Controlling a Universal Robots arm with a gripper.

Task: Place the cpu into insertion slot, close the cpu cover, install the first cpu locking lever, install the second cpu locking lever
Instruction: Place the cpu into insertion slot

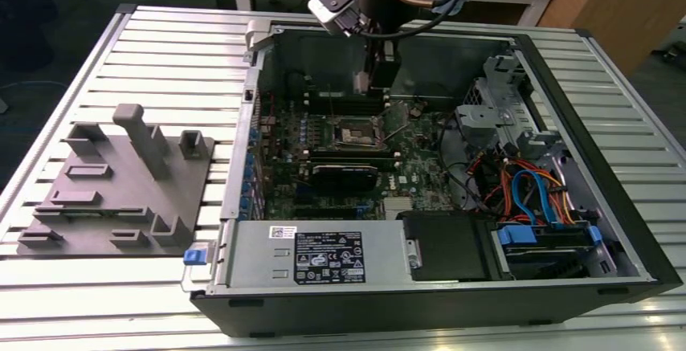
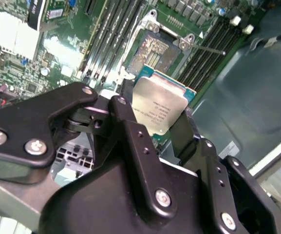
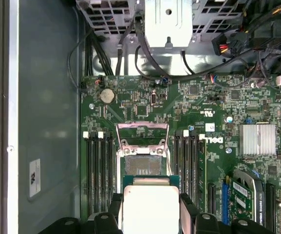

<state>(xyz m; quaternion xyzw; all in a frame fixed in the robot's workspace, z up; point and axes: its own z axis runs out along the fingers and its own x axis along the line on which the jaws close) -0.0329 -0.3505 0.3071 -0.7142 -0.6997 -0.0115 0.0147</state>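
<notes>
The black jaws clamp the small, flat, square cpu (image 2: 162, 105) (image 3: 150, 207) with its dull silver-grey metal top by two opposite edges, inside an open black computer case (image 1: 600, 206) lying on a slatted metal tabletop (image 1: 161, 38). The chip hangs just beside the square dark insertion slot (image 3: 144, 165) (image 2: 152, 51) (image 1: 356, 134) on the green circuit board (image 3: 203, 102), and the socket is bare. In the first wrist view, the thin silvery cpu cover (image 3: 142, 126) stands flipped open at the slot's far edge. A grey moulded fixture tray (image 1: 118, 198) sits at the exterior view's left.
</notes>
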